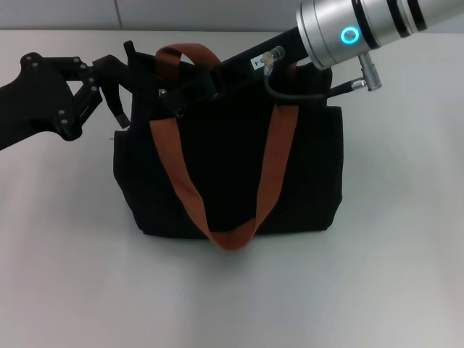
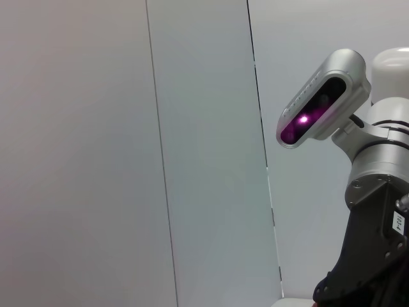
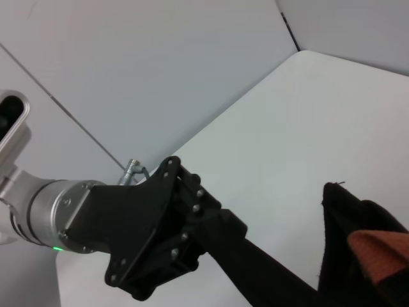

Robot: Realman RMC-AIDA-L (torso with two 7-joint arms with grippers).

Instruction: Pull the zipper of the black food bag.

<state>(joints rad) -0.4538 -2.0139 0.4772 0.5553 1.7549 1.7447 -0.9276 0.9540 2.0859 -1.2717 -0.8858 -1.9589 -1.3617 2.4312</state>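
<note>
Head view: boxy black fabric food bag (image 1: 232, 174) with orange-brown webbing straps (image 1: 272, 159) stands mid-table (image 1: 391, 275); left gripper (image 1: 119, 87) pinches a black corner flap, likely bracing the bag; right gripper (image 1: 177, 98) reaches along the top edge, grip state and zipper hidden
Left wrist view: wall panels, right arm's body only
Right wrist view: left gripper (image 3: 268, 272) stretching toward the bag corner (image 3: 351, 243)

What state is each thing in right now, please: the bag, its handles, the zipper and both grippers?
black food bag: upright on the white table.
near strap handle: hanging down the bag's front.
far strap handle: standing above the top.
zipper: not visible.
left gripper: at the bag's top left corner.
right gripper: over the bag's top, fingertips hidden.
</note>
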